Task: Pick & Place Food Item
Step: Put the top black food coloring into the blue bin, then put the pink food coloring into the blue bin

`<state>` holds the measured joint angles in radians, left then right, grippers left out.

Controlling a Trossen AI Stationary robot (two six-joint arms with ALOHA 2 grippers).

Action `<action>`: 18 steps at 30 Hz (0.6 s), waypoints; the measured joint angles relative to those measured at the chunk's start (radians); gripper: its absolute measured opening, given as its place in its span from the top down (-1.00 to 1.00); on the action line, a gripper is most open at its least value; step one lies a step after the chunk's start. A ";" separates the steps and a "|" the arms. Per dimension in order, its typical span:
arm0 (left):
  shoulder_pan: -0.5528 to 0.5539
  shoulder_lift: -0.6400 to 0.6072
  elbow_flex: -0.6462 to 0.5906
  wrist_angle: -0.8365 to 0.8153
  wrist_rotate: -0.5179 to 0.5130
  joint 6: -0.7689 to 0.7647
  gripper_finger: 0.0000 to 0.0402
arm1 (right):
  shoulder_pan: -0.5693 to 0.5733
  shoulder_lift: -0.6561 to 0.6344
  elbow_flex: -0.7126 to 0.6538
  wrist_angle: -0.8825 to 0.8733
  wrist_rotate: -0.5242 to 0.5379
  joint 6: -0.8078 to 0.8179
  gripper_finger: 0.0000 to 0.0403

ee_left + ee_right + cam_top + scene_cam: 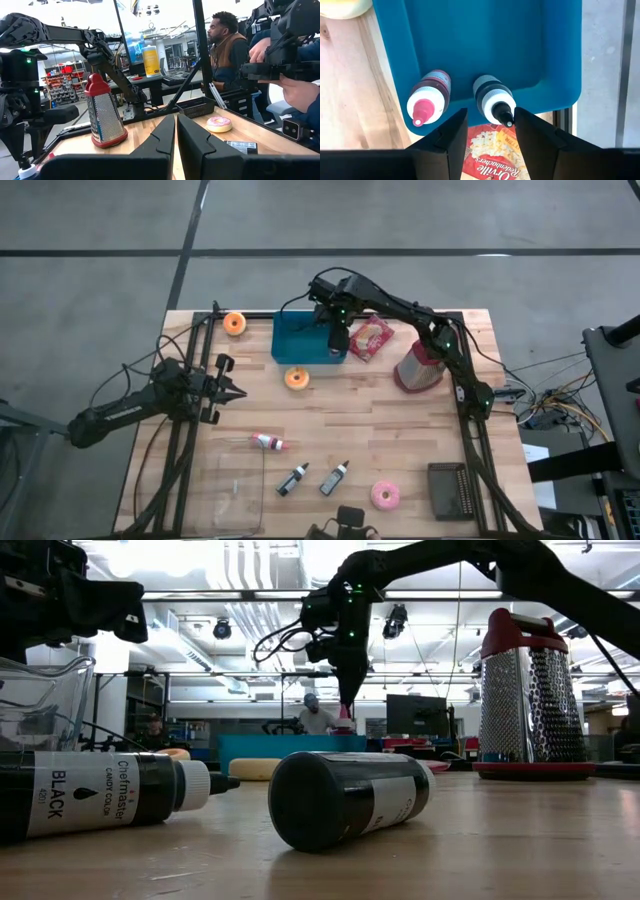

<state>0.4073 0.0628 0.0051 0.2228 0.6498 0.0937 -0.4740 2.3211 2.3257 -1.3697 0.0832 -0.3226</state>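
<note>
A blue tray [300, 340] sits at the far middle of the table. Two small bottles stand in it near one wall, caps up: one with a pink cap [426, 102] and one with a black cap [493, 99]. My right gripper [490, 114] hangs just above them, pointing down and open. Its fingers stand on either side of the black cap without touching it. In the high view it [338, 345] is over the tray's right end. My left gripper [240, 392] waits shut at the table's left side, holding nothing.
A popcorn bag [370, 338] and a red-topped grater [420, 365] lie right of the tray. Orange donuts [235, 323] [296, 378] sit near it. Near the front edge are a red bottle [267, 442], two black bottles [292, 478], a pink donut [385, 495] and a dark basket [450, 490].
</note>
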 joint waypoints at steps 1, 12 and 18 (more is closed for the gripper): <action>0.000 0.000 0.000 0.000 0.000 0.000 0.87 | 0.000 0.000 0.002 0.000 0.007 -0.001 0.23; 0.000 0.000 0.000 0.000 0.000 0.000 0.87 | 0.006 -0.085 0.020 0.015 -0.068 0.027 0.21; 0.000 0.000 0.000 0.000 0.000 0.000 0.87 | 0.032 -0.145 0.020 0.035 -0.219 0.050 0.16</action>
<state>0.4072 0.0628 0.0051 0.2228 0.6498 0.0937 -0.4424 2.1764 2.3459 -1.3348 -0.1362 -0.2729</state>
